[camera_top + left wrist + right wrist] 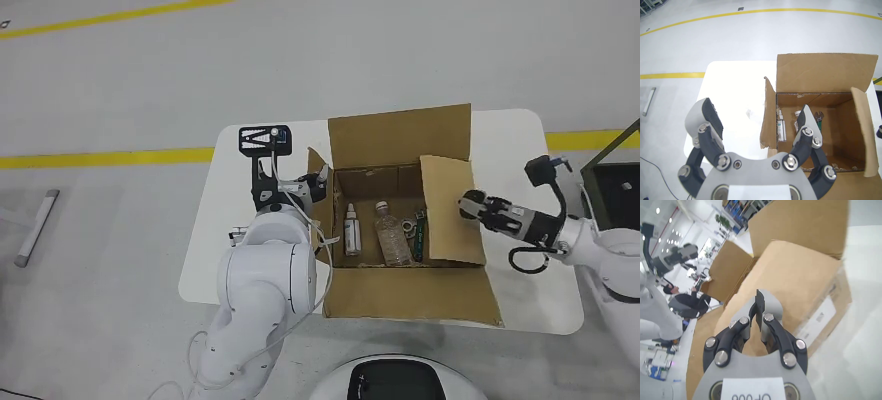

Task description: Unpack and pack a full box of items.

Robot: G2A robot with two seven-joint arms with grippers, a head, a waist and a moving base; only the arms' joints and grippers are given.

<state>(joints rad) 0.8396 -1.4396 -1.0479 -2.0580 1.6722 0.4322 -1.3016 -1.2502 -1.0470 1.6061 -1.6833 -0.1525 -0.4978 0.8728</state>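
Squarely on the white desk [215, 235] sits the box [400, 135], its flaps open. Inside lie a spray bottle [351, 228], a clear bottle [391, 237] and a green-handled wrench [419, 236], side by side. The left claw [755, 105] is spread wide, its fingers either side of the left flap [769, 117] (contact unclear). The right claw [757, 302] has its pads pressed together, close against the right flap [791, 275].

A white bench [540, 300] with rounded corners is seen on a grey floor [100, 80] marked with yellow lines [100, 158]. An open cardboard box [410, 292] is set directly on it near the middle, flaps spread outward except the right one. A small pale scrap [749, 114] is seen on the bare surface beside the box.
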